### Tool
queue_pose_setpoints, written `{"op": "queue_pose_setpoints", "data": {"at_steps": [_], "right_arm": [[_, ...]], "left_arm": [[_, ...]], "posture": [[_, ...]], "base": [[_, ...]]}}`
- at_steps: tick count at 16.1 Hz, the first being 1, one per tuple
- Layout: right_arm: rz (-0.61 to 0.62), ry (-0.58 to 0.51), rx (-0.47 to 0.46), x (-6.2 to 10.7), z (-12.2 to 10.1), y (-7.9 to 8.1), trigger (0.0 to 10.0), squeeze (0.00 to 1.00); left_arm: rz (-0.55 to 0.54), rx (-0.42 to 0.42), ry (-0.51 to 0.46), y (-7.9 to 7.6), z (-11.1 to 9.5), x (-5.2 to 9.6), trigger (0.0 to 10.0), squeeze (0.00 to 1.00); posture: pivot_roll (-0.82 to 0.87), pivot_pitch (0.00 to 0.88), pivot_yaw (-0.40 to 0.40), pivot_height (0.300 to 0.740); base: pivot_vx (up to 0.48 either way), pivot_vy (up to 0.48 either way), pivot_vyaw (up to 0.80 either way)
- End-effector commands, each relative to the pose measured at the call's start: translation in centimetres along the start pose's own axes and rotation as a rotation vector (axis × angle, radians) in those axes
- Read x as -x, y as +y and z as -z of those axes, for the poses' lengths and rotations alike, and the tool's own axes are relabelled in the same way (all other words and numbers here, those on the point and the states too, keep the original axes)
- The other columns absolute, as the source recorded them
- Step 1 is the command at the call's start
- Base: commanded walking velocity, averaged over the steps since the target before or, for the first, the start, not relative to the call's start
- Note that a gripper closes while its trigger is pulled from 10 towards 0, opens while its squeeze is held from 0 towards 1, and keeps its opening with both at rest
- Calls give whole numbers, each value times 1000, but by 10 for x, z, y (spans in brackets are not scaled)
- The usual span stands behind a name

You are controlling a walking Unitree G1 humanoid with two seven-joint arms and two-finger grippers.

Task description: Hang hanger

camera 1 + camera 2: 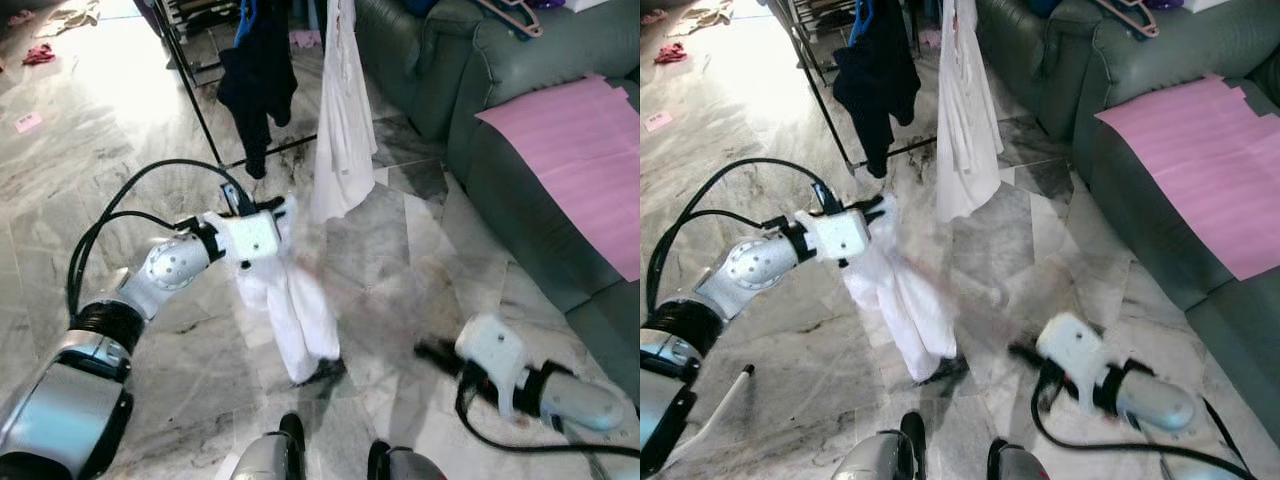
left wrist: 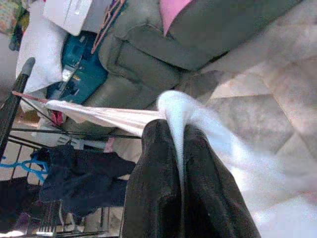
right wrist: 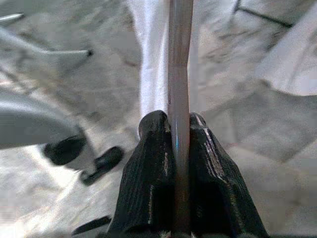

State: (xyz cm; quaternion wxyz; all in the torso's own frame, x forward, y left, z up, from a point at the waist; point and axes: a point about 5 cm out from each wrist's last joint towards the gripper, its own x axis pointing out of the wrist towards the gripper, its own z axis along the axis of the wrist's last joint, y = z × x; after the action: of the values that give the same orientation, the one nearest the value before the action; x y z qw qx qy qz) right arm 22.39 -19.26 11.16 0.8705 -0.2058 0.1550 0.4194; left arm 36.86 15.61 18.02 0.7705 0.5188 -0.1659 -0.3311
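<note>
Left gripper [image 2: 181, 148]: jaws clamped on white garment [image 1: 290, 310], hanging lengthwise toward marble floor [image 1: 120, 160]. Right gripper [image 3: 179, 124]: jaws clamped on hanger [image 3: 180, 59], long axis running straight out from fingers toward garment, well above floor.

White garment [image 1: 290, 310], pink sheet [image 1: 580, 160]

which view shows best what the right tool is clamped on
The right wrist view: the right tool is shut on a thin pinkish hanger bar running straight between its fingers, the white garment behind. In the eye views the bar is only a motion-blurred streak. The left wrist view shows the left tool pinching the cloth.
</note>
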Motion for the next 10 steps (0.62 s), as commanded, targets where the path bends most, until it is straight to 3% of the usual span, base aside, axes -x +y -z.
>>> {"op": "queue_pose_setpoints", "data": {"at_steps": [1, 4, 7, 10], "right_arm": [[-72, -10, 0, 1, -4, 9, 10000, 0], [-145, 25, -18, 6, 1, 18, 10000, 0], [-147, 34, -13, 9, 1, 16, 10000, 0], [-79, 148, 54, 36, 8, -9, 10000, 0]], "left_arm": [[17, -51, -3, 6, 2, 4, 10000, 0], [-3, -128, 62, 13, 10, 8, 10000, 0], [-25, -157, 46, 16, 9, 9, 10000, 0], [51, -240, 117, 8, 25, 23, 10000, 0]], "posture": [[-18, 280, 108, 740], [-19, 283, 114, 740], [-18, 285, 118, 740], [-19, 289, 121, 740]], "base": [[0, 0, 0], [0, 0, 0], [0, 0, 0], [0, 0, 0]]}}
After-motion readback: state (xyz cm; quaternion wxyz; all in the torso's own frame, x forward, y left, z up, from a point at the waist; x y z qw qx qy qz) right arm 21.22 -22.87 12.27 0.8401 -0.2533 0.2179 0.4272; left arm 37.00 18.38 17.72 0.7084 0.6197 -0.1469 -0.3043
